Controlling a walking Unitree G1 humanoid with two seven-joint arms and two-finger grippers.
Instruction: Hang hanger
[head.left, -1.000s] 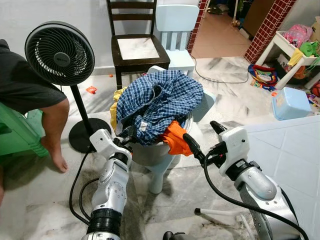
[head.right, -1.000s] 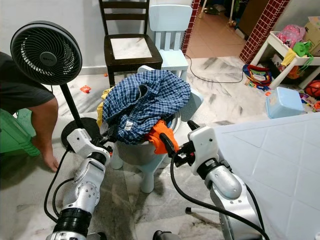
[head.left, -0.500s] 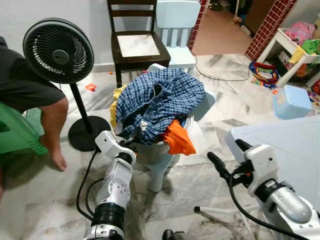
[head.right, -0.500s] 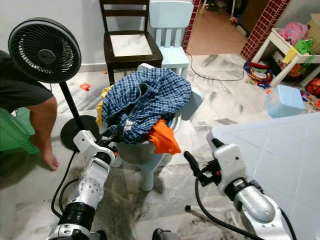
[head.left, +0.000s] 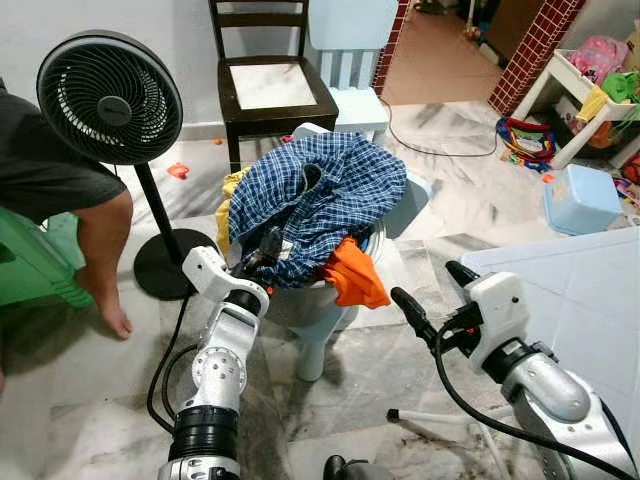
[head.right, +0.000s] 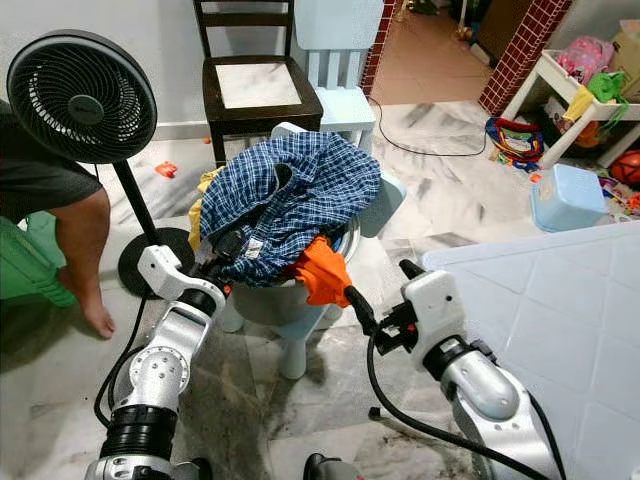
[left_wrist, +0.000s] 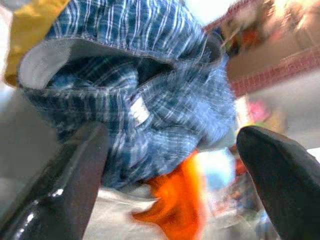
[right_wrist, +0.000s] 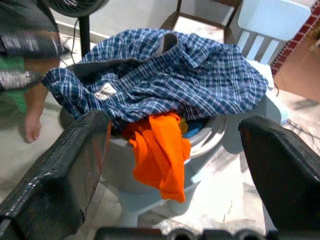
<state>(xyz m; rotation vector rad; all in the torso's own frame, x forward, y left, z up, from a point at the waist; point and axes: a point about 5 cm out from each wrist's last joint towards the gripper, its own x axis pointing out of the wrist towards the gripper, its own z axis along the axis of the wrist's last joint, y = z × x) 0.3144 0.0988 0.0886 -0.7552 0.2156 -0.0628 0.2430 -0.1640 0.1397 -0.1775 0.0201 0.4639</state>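
A blue plaid shirt (head.left: 320, 195) lies heaped on top of a grey tub (head.right: 262, 300) that stands on a pale blue stool (head.left: 312, 352). An orange garment (head.left: 355, 275) hangs over the tub's front rim, and a yellow one (head.left: 232, 200) shows at its left. My left gripper (head.left: 262, 250) is open, at the shirt's lower left edge, with the shirt's collar and label (left_wrist: 140, 110) just ahead of its fingers. My right gripper (head.left: 432, 298) is open, a short way right of the orange garment (right_wrist: 160, 150), holding nothing.
A black standing fan (head.left: 110, 95) and a seated person's leg (head.left: 105, 250) are on the left. A dark wooden chair (head.left: 270, 85) and a pale blue child's chair (head.left: 350, 30) stand behind the tub. A white tiled tabletop (head.left: 580, 290) is at my right, with a blue bin (head.left: 582, 200) beyond it.
My right gripper drew back from the orange garment, then came part of the way back toward the tub. My left gripper moved closer to the shirt's edge.
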